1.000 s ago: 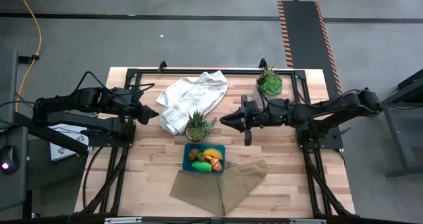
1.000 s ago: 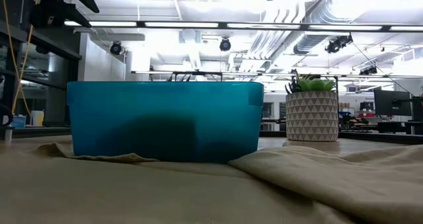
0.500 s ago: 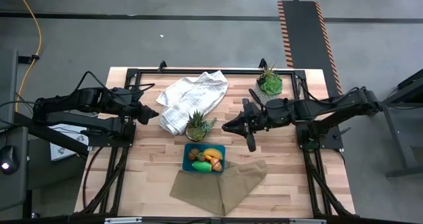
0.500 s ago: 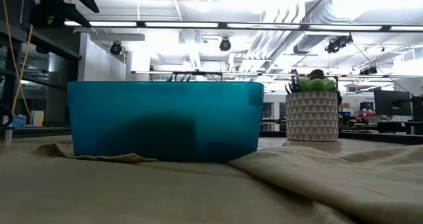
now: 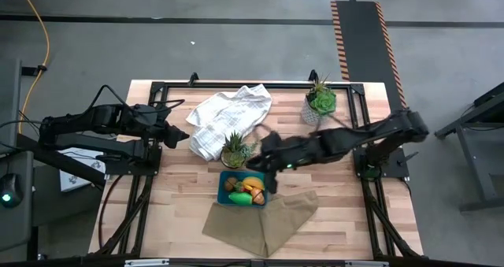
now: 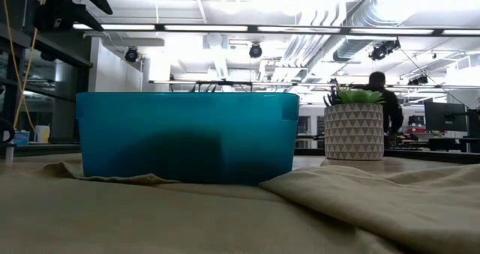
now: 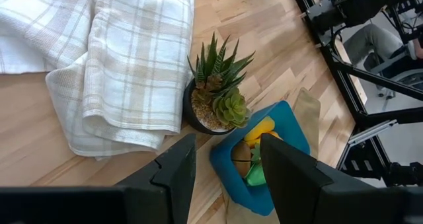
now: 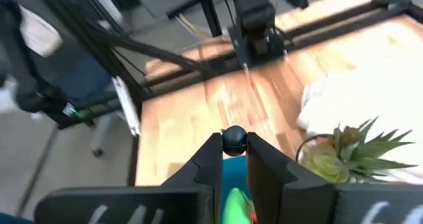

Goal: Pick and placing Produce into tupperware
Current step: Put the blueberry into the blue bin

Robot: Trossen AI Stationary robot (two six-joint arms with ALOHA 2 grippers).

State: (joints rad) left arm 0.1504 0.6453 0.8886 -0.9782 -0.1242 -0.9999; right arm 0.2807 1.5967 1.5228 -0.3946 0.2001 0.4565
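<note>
bright, even light comes from ceiling strip lights (image 6: 225, 28), which glare white in the low view. shadows on the table (image 5: 346, 188) are soft. the right arm (image 5: 331, 145) smears with motion blur, and the right wrist view is blurred in its background.

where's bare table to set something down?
Bare wood lies between the white towel and the left gripper, and right of the tan cloth. It is crowded mid-table: potted plant, tupperware, right gripper.
</note>
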